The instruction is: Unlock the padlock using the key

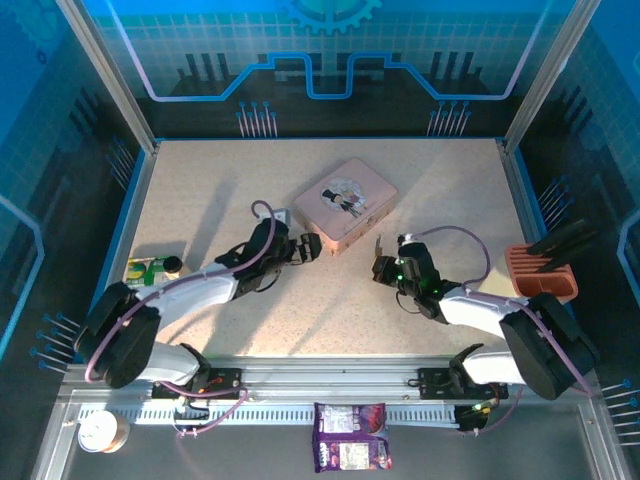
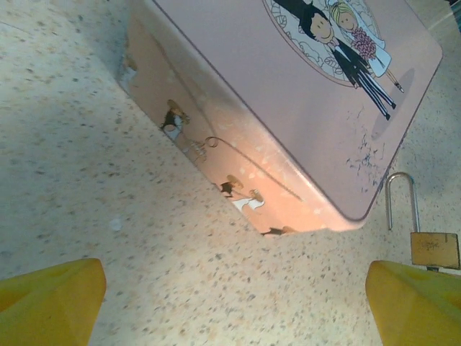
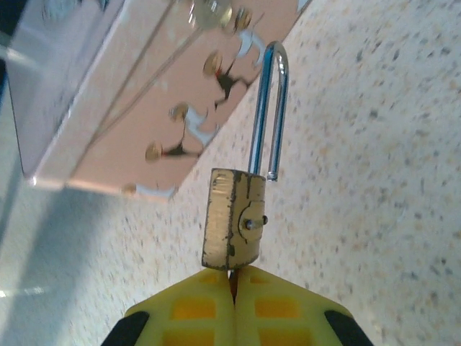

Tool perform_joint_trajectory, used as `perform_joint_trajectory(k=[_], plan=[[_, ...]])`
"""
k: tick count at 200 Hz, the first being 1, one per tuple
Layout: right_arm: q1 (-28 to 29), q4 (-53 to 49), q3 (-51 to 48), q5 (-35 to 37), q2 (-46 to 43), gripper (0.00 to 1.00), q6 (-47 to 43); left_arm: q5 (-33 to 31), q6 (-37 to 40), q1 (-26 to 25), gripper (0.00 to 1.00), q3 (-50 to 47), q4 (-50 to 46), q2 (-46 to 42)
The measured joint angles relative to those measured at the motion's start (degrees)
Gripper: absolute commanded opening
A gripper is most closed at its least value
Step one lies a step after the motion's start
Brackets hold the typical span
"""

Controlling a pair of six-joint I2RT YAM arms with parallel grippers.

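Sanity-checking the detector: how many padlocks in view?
1. The padlock is right at the tips of the shut right claw, which pinches a dark sliver, apparently the key, beside a corner of the pink tin. Another could hide behind the tin.

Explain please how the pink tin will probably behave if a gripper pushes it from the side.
The pink tin lies flat, broad and low, so it would probably slide, not tip. Its walls look like stiff metal, so hardly any give. The glossy lid may be slippery to grip.
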Motion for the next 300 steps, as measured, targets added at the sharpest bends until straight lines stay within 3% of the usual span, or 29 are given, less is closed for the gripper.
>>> perform_joint_trajectory(k=[73,156,207,239,259,267,300], plan=[[5.2,-16.9,2.1,2.8,-1.4,0.00,-9.0,-1.0,3.9,1.7,0.98,-12.0,0.3,-16.4],[9.8,-23.4,3.0,7.4,-2.9,0.24,-12.7,-4.9,6.4,4.1,0.99,-15.9,-2.0,-27.8],[9.8,-24.3,3.1,7.0,-6.1,0.51,-14.3,-5.4,7.1,4.6,0.99,-15.9,-3.7,-27.9],[9.8,-30.3,5.9,6.4,-9.8,0.60,-16.5,-7.0,9.3,4.7,0.99,-15.5,-6.3,-28.0],[9.8,-34.0,9.8,7.0,-13.7,0.82,-19.2,-8.5,11.2,4.7,0.99,-14.0,-7.8,-28.1],[9.8,-34.9,11.3,7.7,-15.1,1.00,-20.3,-9.4,12.2,4.7,0.99,-13.3,-8.1,-28.4],[9.4,-36.4,15.6,12.7,-20.2,1.00,-27.2,-15.6,15.5,4.8,0.99,-11.0,-7.8,-29.0]])
